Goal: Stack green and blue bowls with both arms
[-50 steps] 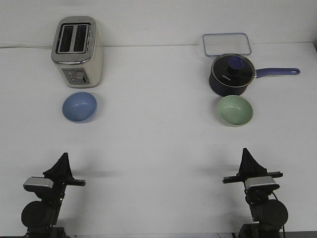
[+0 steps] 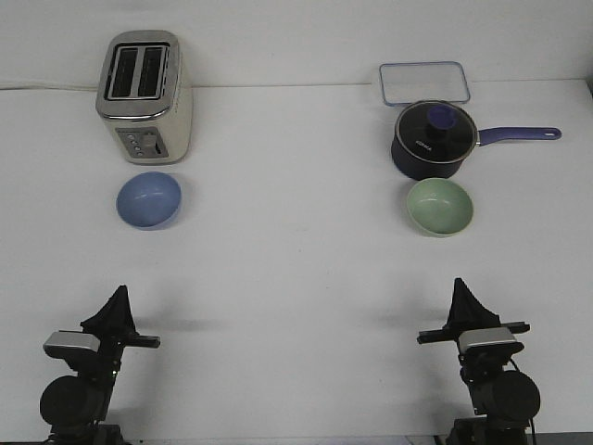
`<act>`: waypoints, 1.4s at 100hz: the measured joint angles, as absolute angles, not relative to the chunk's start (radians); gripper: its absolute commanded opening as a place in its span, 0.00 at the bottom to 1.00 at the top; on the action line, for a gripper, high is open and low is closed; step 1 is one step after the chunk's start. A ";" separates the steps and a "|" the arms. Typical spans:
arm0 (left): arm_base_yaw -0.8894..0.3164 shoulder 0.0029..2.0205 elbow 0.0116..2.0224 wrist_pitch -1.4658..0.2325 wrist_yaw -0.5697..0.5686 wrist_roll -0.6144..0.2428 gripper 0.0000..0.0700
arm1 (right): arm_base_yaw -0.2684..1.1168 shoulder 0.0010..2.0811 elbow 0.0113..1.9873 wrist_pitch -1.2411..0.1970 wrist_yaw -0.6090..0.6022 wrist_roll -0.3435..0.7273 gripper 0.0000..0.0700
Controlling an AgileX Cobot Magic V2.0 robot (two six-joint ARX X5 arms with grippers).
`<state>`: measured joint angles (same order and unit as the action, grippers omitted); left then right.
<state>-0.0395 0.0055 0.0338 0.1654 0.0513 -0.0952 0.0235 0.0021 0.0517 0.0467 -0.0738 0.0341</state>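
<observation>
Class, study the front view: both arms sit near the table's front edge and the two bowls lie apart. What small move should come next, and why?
Probably each arm should reach forward toward the bowl on its own side. The left gripper is well short of the blue bowl by the toaster, and the right gripper is well short of the green bowl by the saucepan. Neither bowl is held.

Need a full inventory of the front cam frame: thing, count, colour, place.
toaster: 1, silver and cream, far left of the table
blue bowl: 1, pale blue, just in front of the toaster
storage container: 1, clear with blue rim, far right
saucepan: 1, dark navy, purple handle and lid knob, in front of the container
green bowl: 1, pale green, just in front of the saucepan
table: 1, white
left gripper: 1, black, near left, away from the bowls
right gripper: 1, black, near right, away from the bowls
</observation>
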 measured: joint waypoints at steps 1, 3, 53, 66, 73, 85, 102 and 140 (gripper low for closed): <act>-0.039 0.006 0.034 0.165 0.051 -0.095 0.02 | 0.023 0.002 0.057 0.039 -0.073 0.034 0.00; -0.039 0.006 0.034 0.165 0.051 -0.095 0.02 | 0.023 0.002 0.069 0.021 -0.072 0.034 0.00; -0.039 0.006 0.034 0.165 0.051 -0.095 0.02 | 0.024 0.347 0.581 -0.391 0.004 0.034 0.00; -0.039 0.006 0.034 0.165 0.051 -0.095 0.02 | 0.024 0.500 0.746 -0.527 0.004 0.034 0.00; -0.039 0.006 0.034 0.165 0.051 -0.095 0.02 | 0.024 0.580 0.827 -0.603 0.004 0.034 0.00; -0.039 0.006 0.034 0.165 0.051 -0.095 0.02 | 0.024 0.705 0.930 -0.689 0.002 0.034 0.00; -0.039 0.006 0.034 0.165 0.051 -0.095 0.02 | 0.024 0.834 0.962 -0.706 0.001 0.034 0.00; -0.039 0.006 0.034 0.165 0.051 -0.095 0.02 | 0.024 0.910 0.962 -0.747 0.001 0.035 0.04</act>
